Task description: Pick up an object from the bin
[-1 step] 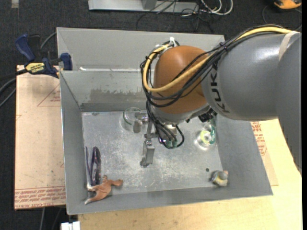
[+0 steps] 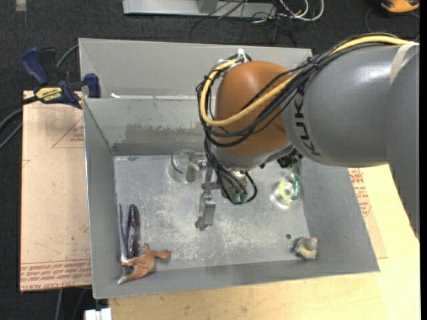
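Along the left wall of the bin (image 2: 100, 199) lies a slim purple pen-like stick (image 2: 131, 227), lengthwise to the wall. At its near end is a brown toy animal (image 2: 145, 261), tucked into the front left corner. Both sit tight to the edges, so a grasp there would probably have little room on the wall side.

Further right, near the back wall, a clear cup (image 2: 181, 164) lies on the bin floor. Just right of it and a little toward the front, the pincer (image 2: 205, 220) hangs low over bare floor in the middle of the bin. Nothing shows in it, and I cannot tell whether it is spread or pressed together. No thing is picked yet. The cup is the nearest piece and seems the likeliest one to take, though that is only a guess.

Right of the pincer, in plain view in front of the arm, is a clear and green plastic piece (image 2: 285, 191) close to the right wall. In the front right corner rests a small grey and yellow lump (image 2: 305, 247), hemmed in by two walls.

The widest open room is the middle floor, from the pincer toward the front wall.
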